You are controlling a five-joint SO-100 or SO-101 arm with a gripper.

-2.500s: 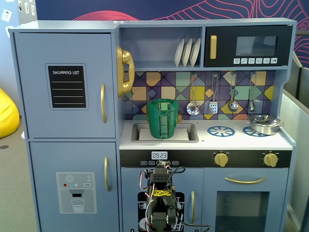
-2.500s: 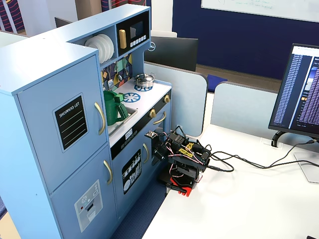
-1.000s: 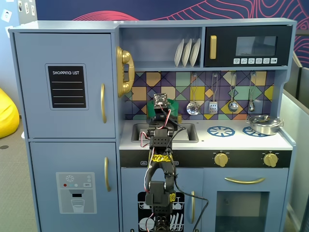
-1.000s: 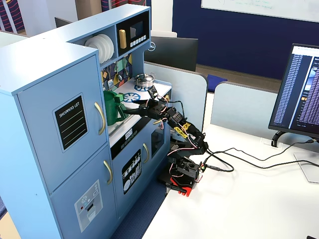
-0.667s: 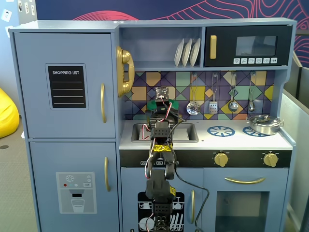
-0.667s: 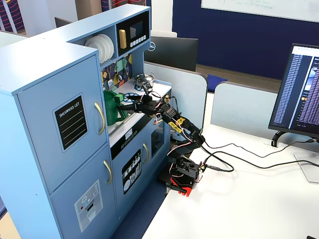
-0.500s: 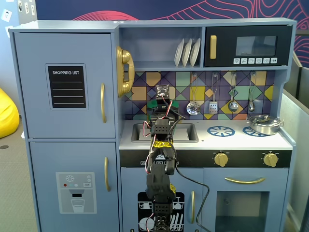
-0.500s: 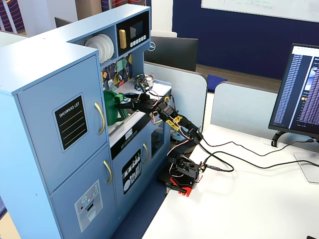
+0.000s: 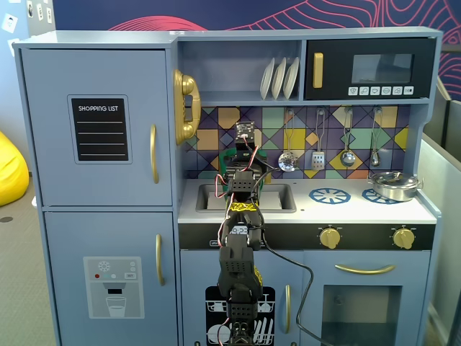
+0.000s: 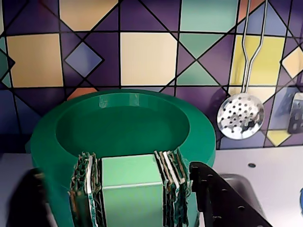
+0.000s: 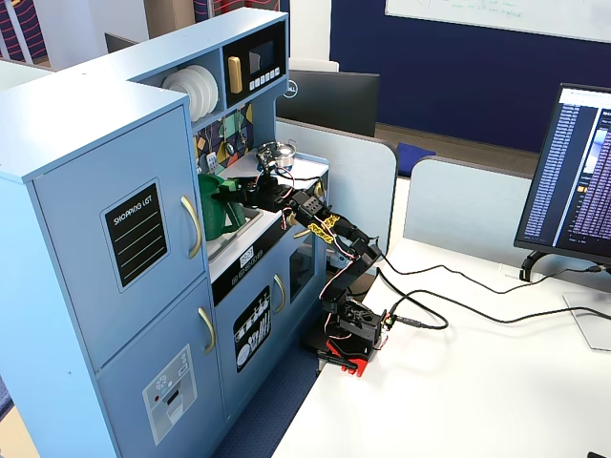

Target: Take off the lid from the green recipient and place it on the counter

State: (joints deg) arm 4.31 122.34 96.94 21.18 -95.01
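In the wrist view the round green lid (image 10: 123, 125) fills the middle, and my gripper (image 10: 130, 189) is shut on its raised light-green knob (image 10: 130, 172), with a padded finger (image 10: 85, 184) on each side. In a fixed view the tall green recipient (image 11: 212, 212) stands at the back of the white counter (image 11: 250, 240) by the sink, with my gripper (image 11: 234, 191) at its top. I cannot tell whether the lid still rests on the recipient. In the front fixed view my arm (image 9: 241, 216) hides the recipient, and the counter (image 9: 360, 207) shows to its right.
A silver pot (image 9: 394, 186) sits on the right burner ring. The inset sink (image 9: 277, 198) lies under my arm. A skimmer (image 10: 240, 116) and other utensils hang on the tiled back wall. A shelf with plates (image 9: 279, 78) is overhead.
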